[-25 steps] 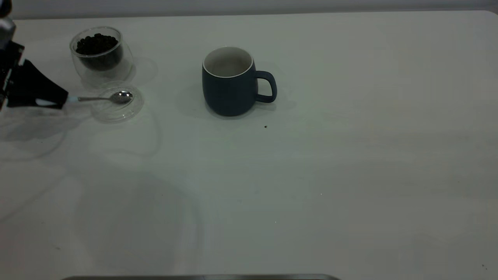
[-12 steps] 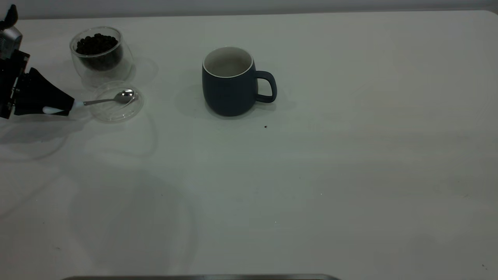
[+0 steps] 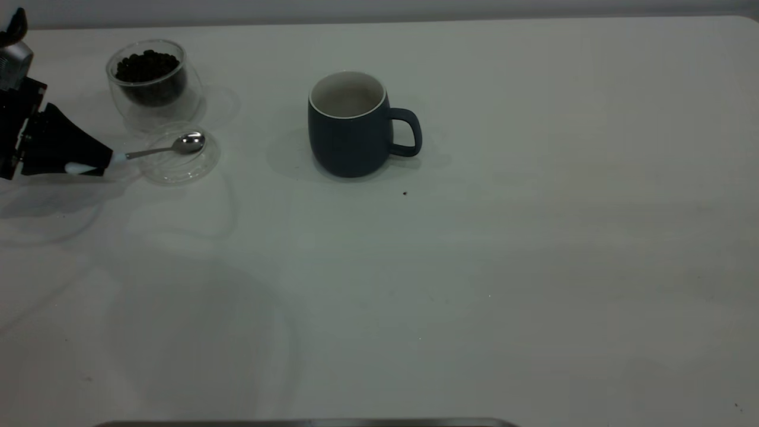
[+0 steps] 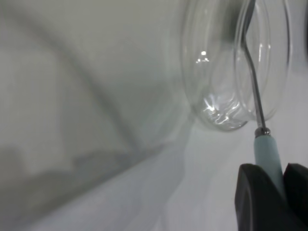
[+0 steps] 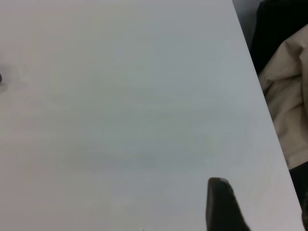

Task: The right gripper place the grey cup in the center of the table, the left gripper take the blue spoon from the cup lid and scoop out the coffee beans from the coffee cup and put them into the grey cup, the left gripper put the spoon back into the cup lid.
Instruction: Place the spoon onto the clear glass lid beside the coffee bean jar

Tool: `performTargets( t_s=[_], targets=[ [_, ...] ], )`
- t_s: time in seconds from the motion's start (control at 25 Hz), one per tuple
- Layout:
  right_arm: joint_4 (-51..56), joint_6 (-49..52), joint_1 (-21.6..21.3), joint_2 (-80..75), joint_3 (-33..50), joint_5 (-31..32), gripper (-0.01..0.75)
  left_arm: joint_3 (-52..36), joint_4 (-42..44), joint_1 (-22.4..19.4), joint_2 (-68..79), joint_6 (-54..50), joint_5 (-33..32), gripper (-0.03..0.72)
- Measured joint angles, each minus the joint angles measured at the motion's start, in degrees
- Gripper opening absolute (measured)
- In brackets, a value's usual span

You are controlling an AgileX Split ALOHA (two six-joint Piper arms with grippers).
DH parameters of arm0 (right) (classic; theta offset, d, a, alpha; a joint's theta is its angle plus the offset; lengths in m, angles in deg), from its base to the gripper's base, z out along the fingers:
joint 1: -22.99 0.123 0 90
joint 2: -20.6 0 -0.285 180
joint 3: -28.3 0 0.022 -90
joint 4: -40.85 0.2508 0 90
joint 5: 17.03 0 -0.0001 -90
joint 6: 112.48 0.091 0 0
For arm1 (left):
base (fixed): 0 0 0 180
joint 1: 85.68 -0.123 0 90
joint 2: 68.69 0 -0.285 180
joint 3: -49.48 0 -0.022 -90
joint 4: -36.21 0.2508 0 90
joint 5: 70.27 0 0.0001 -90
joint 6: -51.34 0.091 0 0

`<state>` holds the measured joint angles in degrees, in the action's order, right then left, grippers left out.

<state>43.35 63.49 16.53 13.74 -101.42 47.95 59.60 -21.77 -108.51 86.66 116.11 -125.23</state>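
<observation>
While the left tool [image 3: 98, 161] stood at the worktop's [image 3: 474, 267] left edge, its fingers were closed on the pale handle of the spoon [image 3: 157, 150], whose bowl sat just over the lid [image 3: 178, 169]. Behind the lid stood the glass cup [image 3: 153, 83] heaped with beans [image 3: 147, 66]; the mug [image 3: 350, 127] waited near the middle, well apart. Because the hold was far back on a thin handle, the spoon could twist while digging into the beans and scatter them. Only one fingertip of the right tool [image 5: 221, 204] showed, though the tool was part open.
</observation>
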Motion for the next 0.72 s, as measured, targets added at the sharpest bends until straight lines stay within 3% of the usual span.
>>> performTargets(
  t_s=[0.44,0.72],
  targets=[
    [0.0,0.0,0.0,0.0,0.0,0.0,0.364,0.0,0.2,0.0,0.5,-0.4,2.9,0.342],
    [0.0,0.0,0.0,0.0,0.0,0.0,0.364,0.2,0.2,0.0,0.4,-0.4,2.9,0.359]
  ],
)
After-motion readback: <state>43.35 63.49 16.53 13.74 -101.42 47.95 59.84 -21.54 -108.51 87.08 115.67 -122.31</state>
